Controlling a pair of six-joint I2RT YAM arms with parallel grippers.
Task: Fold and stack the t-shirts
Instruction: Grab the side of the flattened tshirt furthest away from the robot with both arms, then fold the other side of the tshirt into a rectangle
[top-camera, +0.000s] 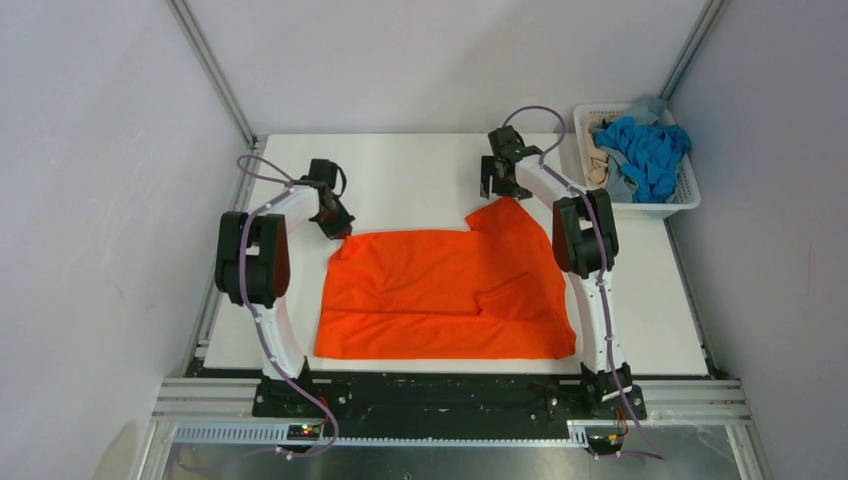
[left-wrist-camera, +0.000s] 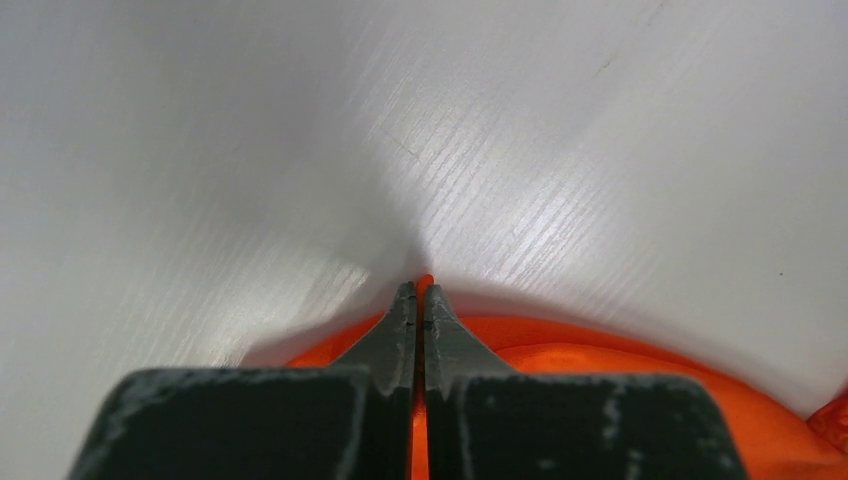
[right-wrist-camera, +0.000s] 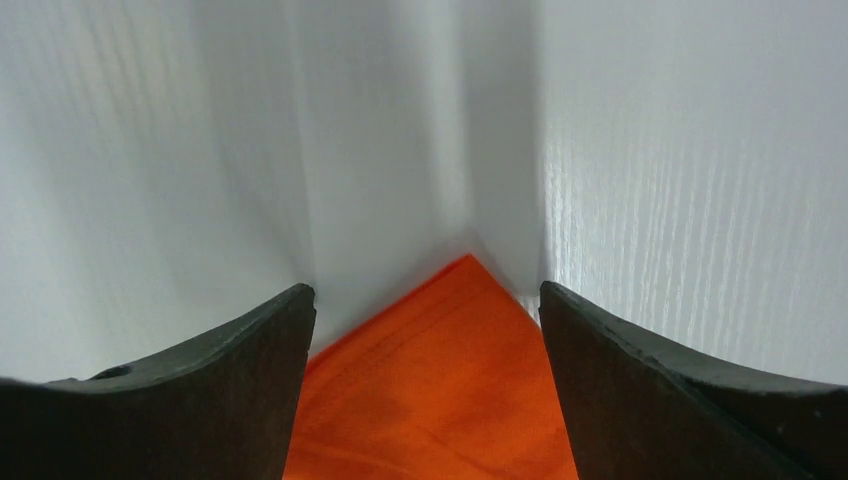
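The orange t-shirt (top-camera: 440, 295) lies spread on the worktop (top-camera: 420, 165), left of the basket (top-camera: 690, 197). At its far edge, the left end effector (left-wrist-camera: 418, 296) is clamped on a sliver of cloth at the end away from the basket. The right end effector (right-wrist-camera: 425, 300) stands apart over the nearer corner, gripping nothing. Lifting now would likely skew the shirt or slip that thin pinch.

orange t-shirt (left-wrist-camera: 600, 350) slightly hidden behind the grippers (left-wrist-camera: 421, 292); beige t-shirt (top-camera: 598, 165) largely buried in basket (top-camera: 660, 208)
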